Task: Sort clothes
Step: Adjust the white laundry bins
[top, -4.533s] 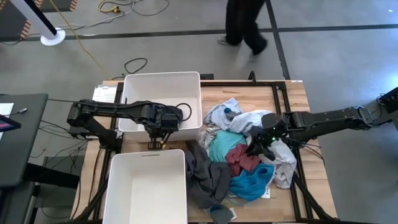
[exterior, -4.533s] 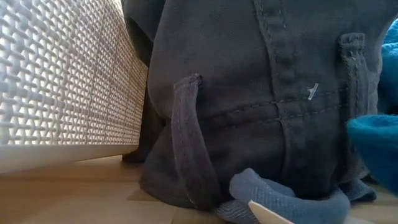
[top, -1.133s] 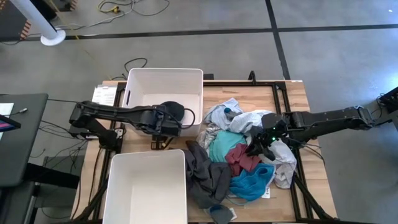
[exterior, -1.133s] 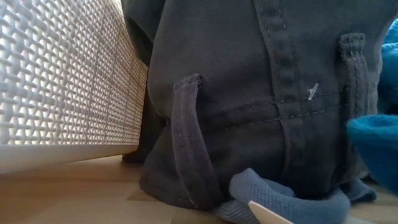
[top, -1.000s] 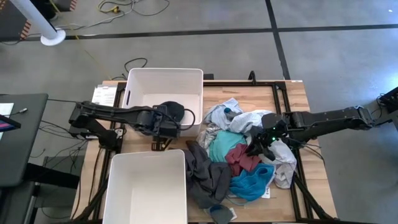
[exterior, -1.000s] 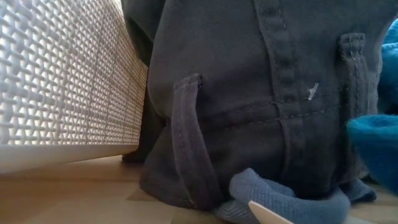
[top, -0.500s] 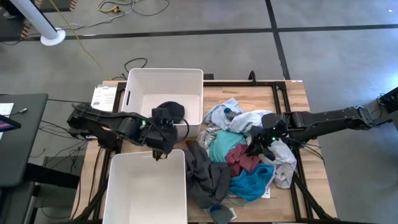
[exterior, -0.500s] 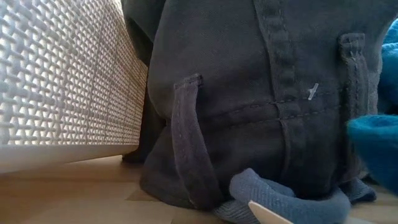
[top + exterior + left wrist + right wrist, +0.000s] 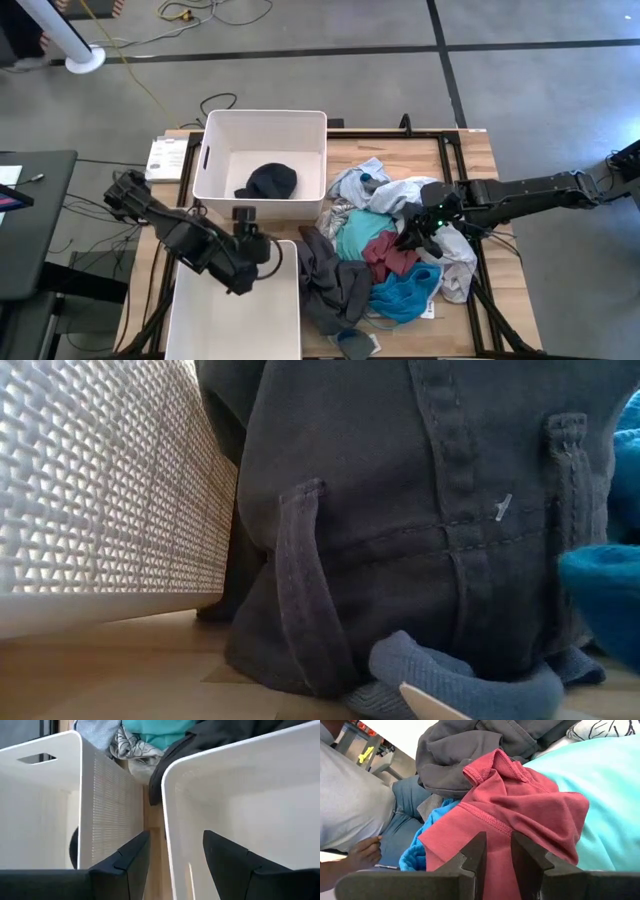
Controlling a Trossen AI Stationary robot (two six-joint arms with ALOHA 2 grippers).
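Observation:
The clothes lie in a pile [image 9: 390, 250] on the table's right half: a maroon piece [image 9: 520, 815], a teal one [image 9: 350, 238], a bright blue one [image 9: 405, 290] and dark grey trousers [image 9: 420, 510]. One dark garment [image 9: 270, 182] lies on the far white bin's floor. My left gripper [image 9: 266, 250] is open and empty over the gap between the two bins; it also shows in the left wrist view [image 9: 172, 865]. My right gripper [image 9: 408, 238] hovers over the pile, its fingers a narrow gap apart just above the maroon piece in the right wrist view [image 9: 497, 852]. Whether they touch it, I cannot tell.
The far bin [image 9: 262, 125] and the near bin [image 9: 180, 290] stand at the table's left, with a narrow strip of wood between them [image 9: 152, 820]. The trousers lean against the near bin's right wall. A person in a grey top and jeans [image 9: 355, 810] is at the table's near side.
My left gripper has drawn back out of the far bin toward the table's near edge and now hangs at the near bin's far rim. The dark garment has stayed behind on the far bin's floor.

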